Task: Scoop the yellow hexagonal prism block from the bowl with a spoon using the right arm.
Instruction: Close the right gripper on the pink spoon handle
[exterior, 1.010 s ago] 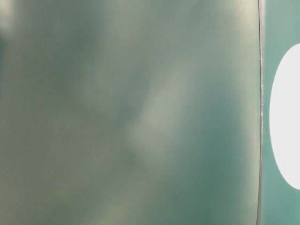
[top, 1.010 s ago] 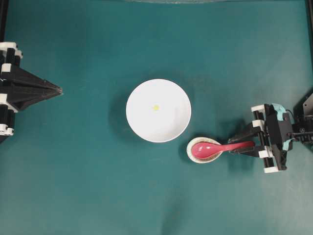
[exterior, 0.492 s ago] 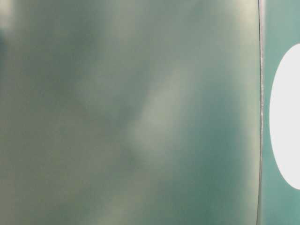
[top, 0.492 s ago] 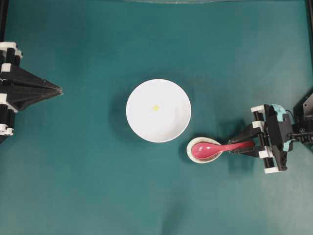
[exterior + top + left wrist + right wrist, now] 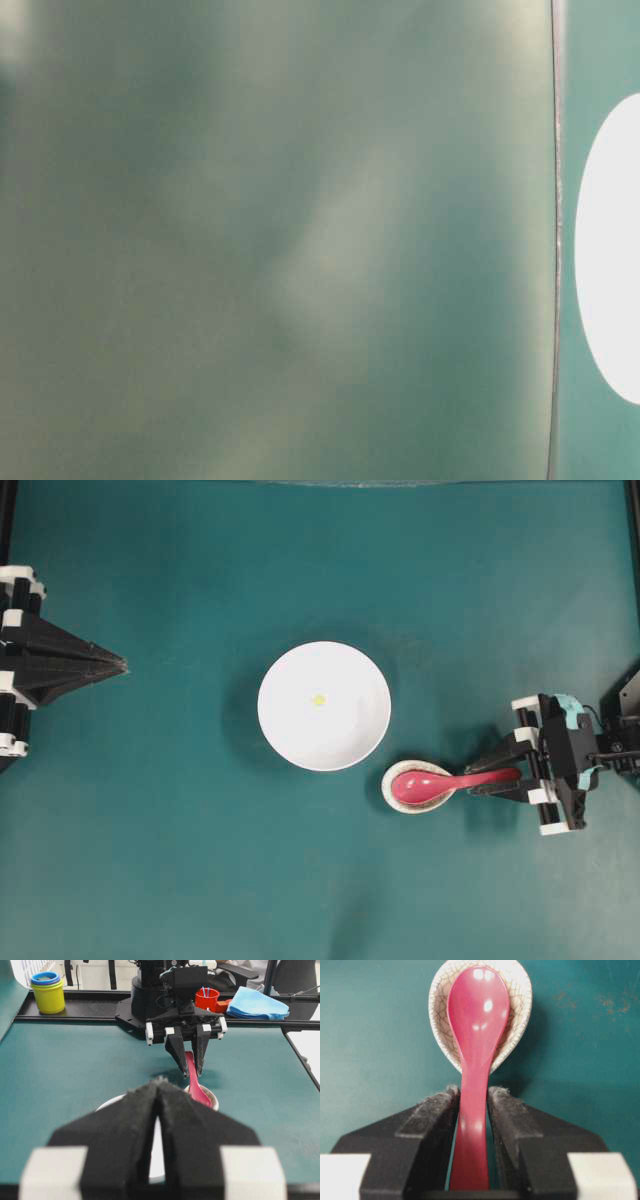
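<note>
The spoon (image 5: 472, 1075) looks glossy, stiff, likely slippery. Its scoop is lying in the rest (image 5: 515, 1020) beside the bowl (image 5: 350, 740), where the block (image 5: 319, 700) is sitting. My right gripper (image 5: 472, 1105) is flanking the handle mid-length; a firm clamp I cannot confirm. My left gripper (image 5: 157, 1110) is pressed together.

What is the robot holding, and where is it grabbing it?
The right gripper has its fingers on either side of the pink spoon's handle; a firm squeeze cannot be told. The scoop sits in its little rest. The left gripper holds nothing.
</note>
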Robot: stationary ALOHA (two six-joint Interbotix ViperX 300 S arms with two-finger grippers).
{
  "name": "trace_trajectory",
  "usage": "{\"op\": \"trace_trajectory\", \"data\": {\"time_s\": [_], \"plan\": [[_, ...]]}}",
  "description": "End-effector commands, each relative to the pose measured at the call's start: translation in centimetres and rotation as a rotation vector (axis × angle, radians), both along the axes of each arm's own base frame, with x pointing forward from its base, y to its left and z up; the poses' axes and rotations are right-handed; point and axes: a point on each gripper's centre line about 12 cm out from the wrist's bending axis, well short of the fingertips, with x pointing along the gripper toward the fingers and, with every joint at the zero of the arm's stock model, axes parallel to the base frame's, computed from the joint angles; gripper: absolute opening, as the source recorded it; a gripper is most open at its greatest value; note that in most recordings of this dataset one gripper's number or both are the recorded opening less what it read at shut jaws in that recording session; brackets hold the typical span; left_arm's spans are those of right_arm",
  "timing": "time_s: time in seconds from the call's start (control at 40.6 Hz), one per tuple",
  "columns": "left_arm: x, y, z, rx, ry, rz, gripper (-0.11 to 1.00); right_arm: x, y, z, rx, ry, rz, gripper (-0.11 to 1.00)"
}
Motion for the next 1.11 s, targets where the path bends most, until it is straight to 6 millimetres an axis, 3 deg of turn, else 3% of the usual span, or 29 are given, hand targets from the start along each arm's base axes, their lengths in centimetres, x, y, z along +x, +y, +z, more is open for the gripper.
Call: {"op": "trace_trajectory", "data": {"time_s": [0.0,0.665,1.083], "plan": [[0.3,-0.01,1.15,0.0,-0.026,0.0,0.0,0.42,0.26,0.47,0.004,-0.024,0.007,0.38],[0.32,-0.01,1.12,-0.002,-0.025,0.0,0.0,0.51,0.29,0.51,0.004,-0.025,0.007,0.37],[0.32,-0.01,1.12,-0.002,-0.025,0.0,0.0,0.57,0.18,0.54,0.009,-0.025,-0.007,0.25]]}}
